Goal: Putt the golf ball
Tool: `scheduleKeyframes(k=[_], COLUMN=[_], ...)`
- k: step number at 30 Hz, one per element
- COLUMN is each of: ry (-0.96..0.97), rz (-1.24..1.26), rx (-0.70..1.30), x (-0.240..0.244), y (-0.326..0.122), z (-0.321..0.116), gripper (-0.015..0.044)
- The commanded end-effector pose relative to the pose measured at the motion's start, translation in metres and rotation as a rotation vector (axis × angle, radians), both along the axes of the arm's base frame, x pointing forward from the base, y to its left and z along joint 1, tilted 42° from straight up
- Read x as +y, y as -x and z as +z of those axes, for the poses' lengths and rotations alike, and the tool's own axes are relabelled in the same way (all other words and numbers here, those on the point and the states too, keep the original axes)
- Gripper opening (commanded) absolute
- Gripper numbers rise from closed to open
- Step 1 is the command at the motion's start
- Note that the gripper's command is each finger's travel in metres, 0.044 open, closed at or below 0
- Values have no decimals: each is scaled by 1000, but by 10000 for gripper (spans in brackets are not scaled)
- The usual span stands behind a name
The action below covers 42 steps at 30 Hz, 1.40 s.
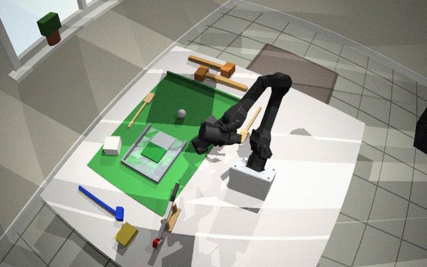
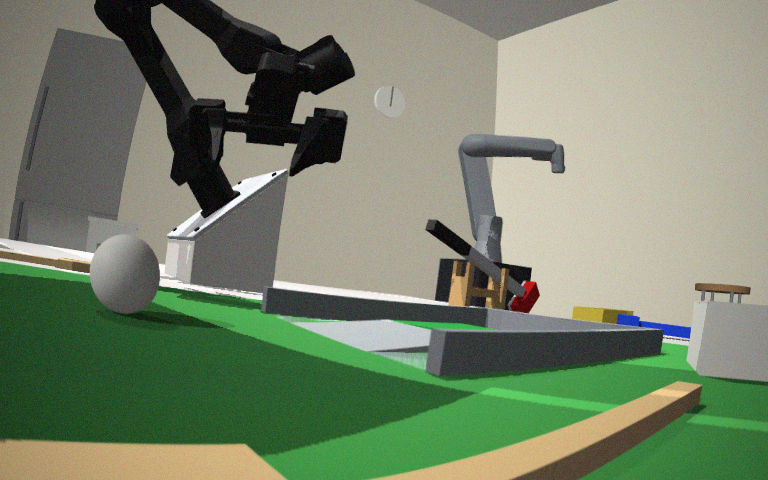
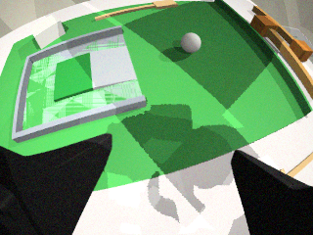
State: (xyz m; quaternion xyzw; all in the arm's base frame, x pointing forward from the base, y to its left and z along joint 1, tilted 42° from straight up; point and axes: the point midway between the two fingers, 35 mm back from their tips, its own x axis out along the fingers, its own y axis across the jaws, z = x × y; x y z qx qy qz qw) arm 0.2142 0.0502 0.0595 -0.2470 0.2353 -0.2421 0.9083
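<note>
- A potted plant (image 1: 49, 28) sits on the window sill at far left.
- On the white desk (image 1: 308, 188), a green mat (image 1: 125, 179) carries the golf ball (image 1: 181, 113) and the raised green (image 1: 154, 152).
- The red putter (image 1: 165, 217) leans on a wooden stand (image 1: 172, 218) at the near edge.
- The gripper (image 2: 266, 147) hangs wide open, holding nothing.

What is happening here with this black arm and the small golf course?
The arm is only starting. Its gripper is open and holds nothing, hovering above the near edge of the green mat. The red putter leans on a wooden stand at the table's front, untouched. The golf ball sits on the mat, apart from the grey-walled ramp and raised green. Nothing has been putted yet.
</note>
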Motion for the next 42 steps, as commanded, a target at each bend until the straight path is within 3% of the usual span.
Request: scheduleKeyframes(k=[1, 13, 26, 42], ry=[8, 509, 949, 965], rz=[4, 376, 991, 1027], rx=[12, 823, 1707, 1749], x=[2, 116, 211, 200], y=[-1, -24, 16, 15], z=[0, -56, -154, -175], gripper=[426, 440, 440, 440])
